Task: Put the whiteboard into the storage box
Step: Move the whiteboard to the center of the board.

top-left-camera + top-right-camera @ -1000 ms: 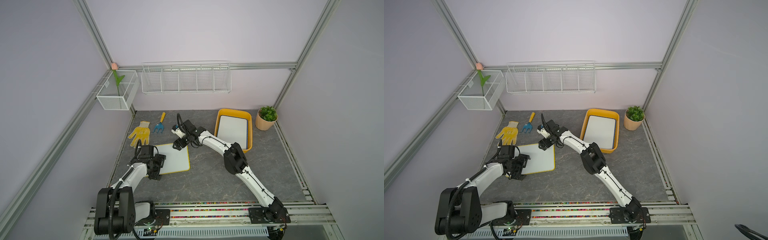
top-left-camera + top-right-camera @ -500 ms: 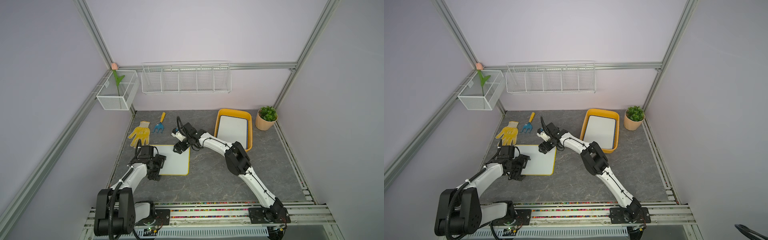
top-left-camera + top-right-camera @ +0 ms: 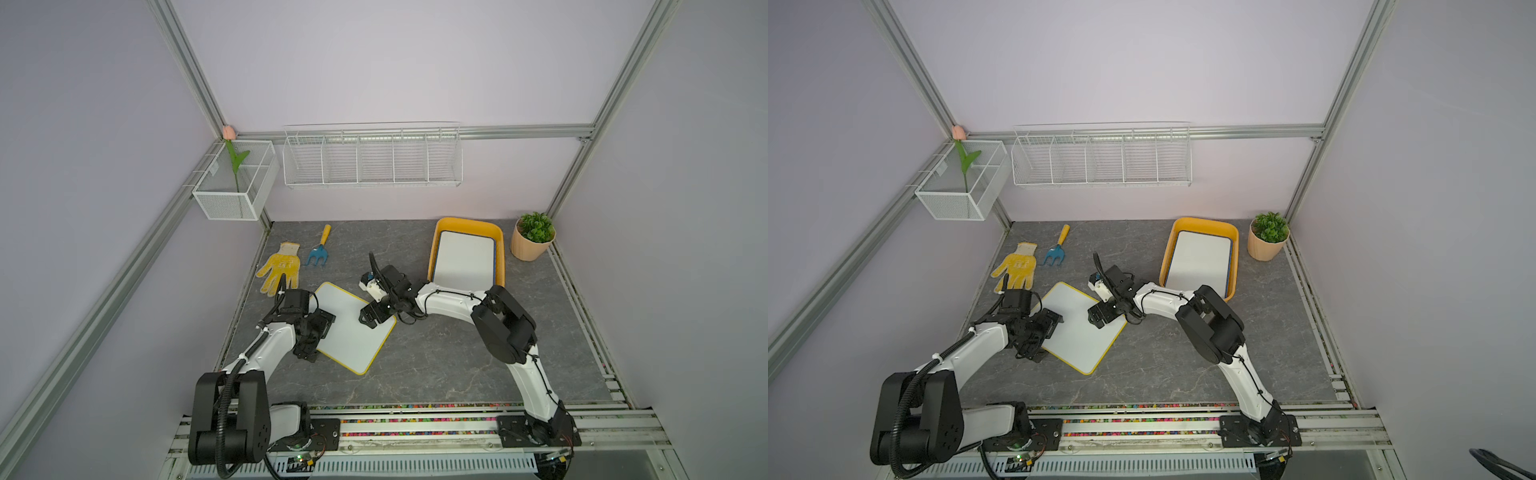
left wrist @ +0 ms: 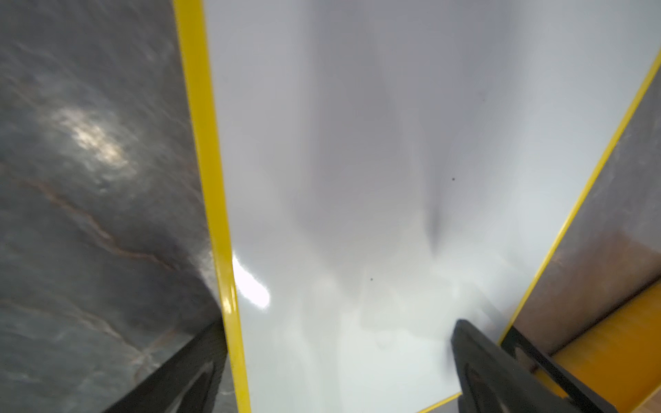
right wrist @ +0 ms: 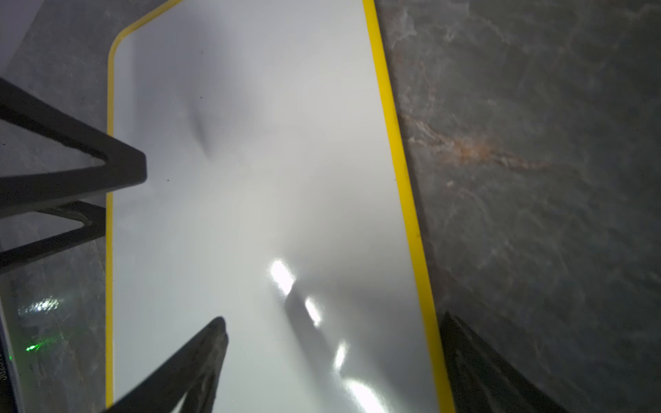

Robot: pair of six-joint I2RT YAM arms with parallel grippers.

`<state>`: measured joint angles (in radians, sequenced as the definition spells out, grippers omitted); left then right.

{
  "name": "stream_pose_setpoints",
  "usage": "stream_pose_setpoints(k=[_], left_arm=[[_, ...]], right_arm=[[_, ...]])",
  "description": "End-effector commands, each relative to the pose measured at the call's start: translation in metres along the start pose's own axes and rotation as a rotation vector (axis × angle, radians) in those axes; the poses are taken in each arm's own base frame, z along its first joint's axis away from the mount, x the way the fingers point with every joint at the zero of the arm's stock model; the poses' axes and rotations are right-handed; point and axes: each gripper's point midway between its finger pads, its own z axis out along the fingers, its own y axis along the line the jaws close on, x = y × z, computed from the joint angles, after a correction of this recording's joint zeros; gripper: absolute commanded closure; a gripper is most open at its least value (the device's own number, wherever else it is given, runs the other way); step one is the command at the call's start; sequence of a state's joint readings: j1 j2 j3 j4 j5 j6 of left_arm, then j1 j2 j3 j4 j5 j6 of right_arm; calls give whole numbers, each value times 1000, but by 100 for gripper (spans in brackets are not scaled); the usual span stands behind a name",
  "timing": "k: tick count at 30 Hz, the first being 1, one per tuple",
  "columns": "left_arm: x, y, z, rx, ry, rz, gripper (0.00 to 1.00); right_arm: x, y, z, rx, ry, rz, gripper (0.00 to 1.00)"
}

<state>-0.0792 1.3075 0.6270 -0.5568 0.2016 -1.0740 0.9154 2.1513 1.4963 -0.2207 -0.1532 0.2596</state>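
Yellow-rimmed rectangular whiteboard [image 3: 353,332] lies flat on the grey marbled table [image 3: 436,361], long axis running 10 to 4 o'clock. Shallow yellow-orange plastic storage box [image 3: 467,221] sits at its 2 o'clock, nearer the right gripper [image 3: 374,318]. That gripper and the left gripper [image 3: 319,340] stand wide open at opposite board edges.

Top pair high, downward; wrist cams close over whiteboard [image 4: 357,143]

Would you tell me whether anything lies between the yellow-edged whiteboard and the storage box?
No loose thing lies on the table between the whiteboard and the storage box. Only the right arm itself spans that gap, and another whiteboard already lies flat inside the box.
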Motion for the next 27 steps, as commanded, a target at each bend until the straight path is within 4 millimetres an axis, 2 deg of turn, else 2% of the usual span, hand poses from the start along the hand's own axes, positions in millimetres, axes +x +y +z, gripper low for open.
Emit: stream_pose_setpoints(k=[1, 5, 9, 14, 19, 23, 27], left_arm=[[15, -15, 17, 38, 61, 101, 2], [24, -21, 24, 45, 90, 144, 2], [25, -23, 27, 60, 90, 158, 2], [24, -33, 28, 90, 91, 183, 2], [27, -62, 26, 144, 92, 239, 2], [32, -85, 26, 191, 111, 283, 3], [34, -92, 26, 202, 118, 327, 3]], right_arm=[[52, 43, 9, -32, 102, 111, 5], [70, 52, -4, -1, 84, 159, 5], [80, 45, -21, 50, 45, 221, 5], [81, 50, -26, 31, 9, 281, 5], [70, 62, -23, -25, -22, 324, 5], [70, 61, -25, -26, -35, 328, 5], [71, 50, -35, 33, -63, 307, 5]])
